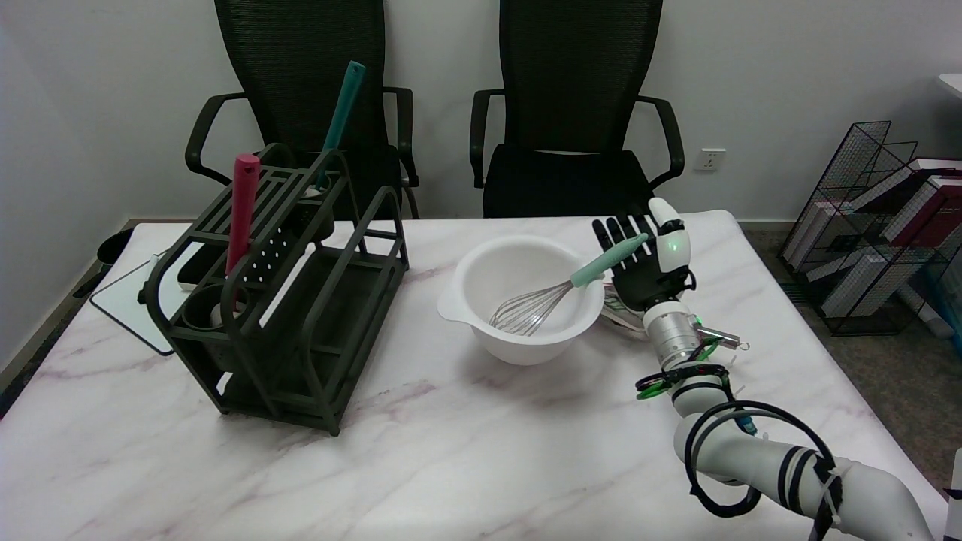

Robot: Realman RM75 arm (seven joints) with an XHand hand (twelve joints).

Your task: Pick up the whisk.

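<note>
A whisk with a metal wire head and a teal handle leans in the white bowl at the table's middle. Its wires lie inside the bowl and its handle sticks out over the right rim. My right hand stands just right of the bowl, fingers spread and pointing up, palm turned toward the handle. The handle's tip lies in front of the palm; whether it touches the palm cannot be told. No finger is closed on it.
A dark green rack stands at the left with a red-handled utensil and a teal-handled one in it. Two black chairs stand behind the table. A wire shelf of books sits on the floor at the right.
</note>
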